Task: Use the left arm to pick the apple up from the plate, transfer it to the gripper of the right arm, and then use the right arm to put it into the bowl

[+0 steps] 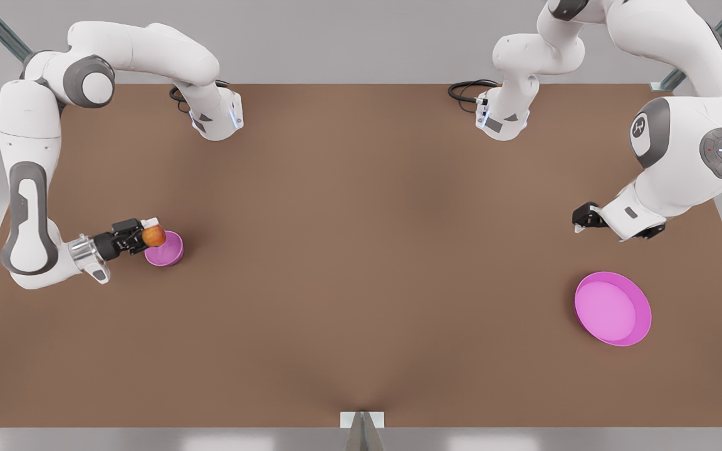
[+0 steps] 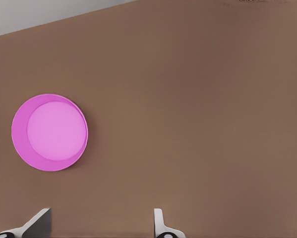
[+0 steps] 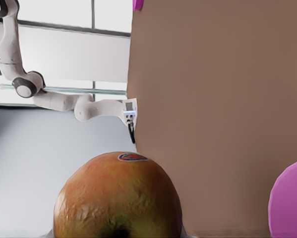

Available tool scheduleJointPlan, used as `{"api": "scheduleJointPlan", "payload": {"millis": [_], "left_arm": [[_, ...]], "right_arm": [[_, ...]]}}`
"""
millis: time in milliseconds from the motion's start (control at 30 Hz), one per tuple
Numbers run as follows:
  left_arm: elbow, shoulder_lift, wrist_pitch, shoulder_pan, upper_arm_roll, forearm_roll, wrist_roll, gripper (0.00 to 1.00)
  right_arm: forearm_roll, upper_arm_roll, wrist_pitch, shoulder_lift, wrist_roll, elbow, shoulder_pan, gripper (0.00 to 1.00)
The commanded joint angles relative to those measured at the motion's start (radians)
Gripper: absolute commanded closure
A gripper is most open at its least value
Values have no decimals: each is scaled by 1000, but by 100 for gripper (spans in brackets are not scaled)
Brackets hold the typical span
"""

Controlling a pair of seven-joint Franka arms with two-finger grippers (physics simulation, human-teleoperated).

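Front view: the right gripper (image 1: 141, 237), black below a shiny metal cuff, clamps the round, mottled red-orange apple (image 1: 153, 236) over the far-left rim of the small deep magenta bowl (image 1: 165, 248), at the left of the matte brown table (image 1: 361, 263). The left gripper (image 1: 588, 217) waits at the right, fingers (image 2: 160, 225) parted and holding nothing, beyond the wide, shallow, smooth pink plate (image 1: 613, 308).

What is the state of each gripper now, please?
Right gripper: shut on the apple, beside the bowl.
Left gripper: open, holding nothing, waiting above the table near the plate.
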Motion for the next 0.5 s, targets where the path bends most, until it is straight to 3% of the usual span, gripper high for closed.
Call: {"api": "scheduleJointPlan", "payload": {"millis": [0,467], "left_arm": [[0,-1,-5,0,0,-1,-204,0],[0,-4,-15,0,-3,-13,-205,0]], "right_arm": [[-55,1,46,-4,-120,2,1,39],[-213,-1,215,-4,-114,2,7,39]]}}
